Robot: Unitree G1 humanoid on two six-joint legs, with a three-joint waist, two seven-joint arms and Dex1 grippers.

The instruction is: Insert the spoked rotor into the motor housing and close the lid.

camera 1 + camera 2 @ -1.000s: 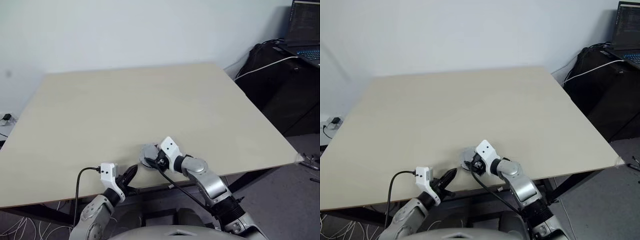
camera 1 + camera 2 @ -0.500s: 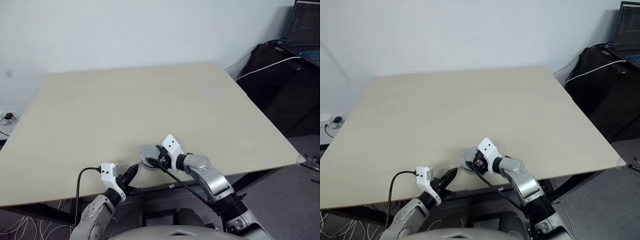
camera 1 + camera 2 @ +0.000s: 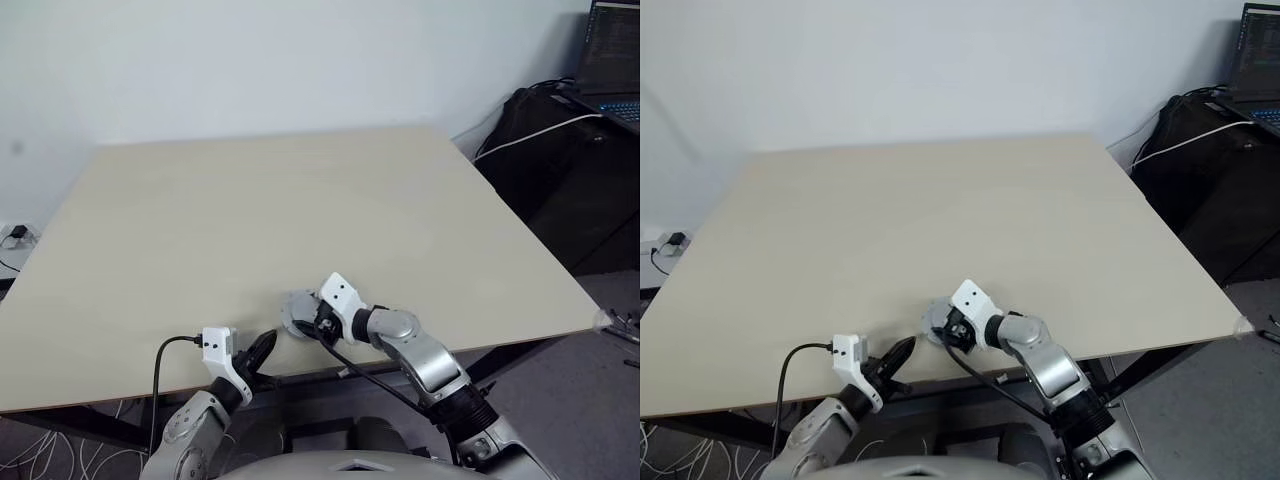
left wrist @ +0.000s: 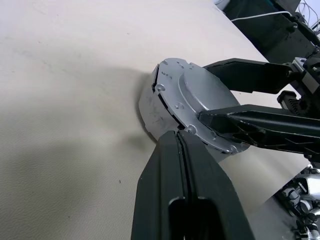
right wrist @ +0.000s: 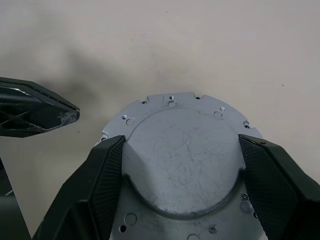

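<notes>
The lid (image 5: 182, 165) sat on the housing (image 4: 155, 107) near the table's (image 3: 300, 200) front edge, so assembly looked nearly done. The right gripper (image 5: 182, 170) clasped the lid's raised centre; the left gripper (image 4: 182, 150) was shut, empty.

lid (image 5: 182, 160): scratched matt grey metal | table (image 3: 300, 210): smooth pale wood

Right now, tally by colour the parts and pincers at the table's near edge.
Silver: 2 (lid, motor housing under it)
Black: 2 (left pincer, right pincer)
Total: 4
</notes>
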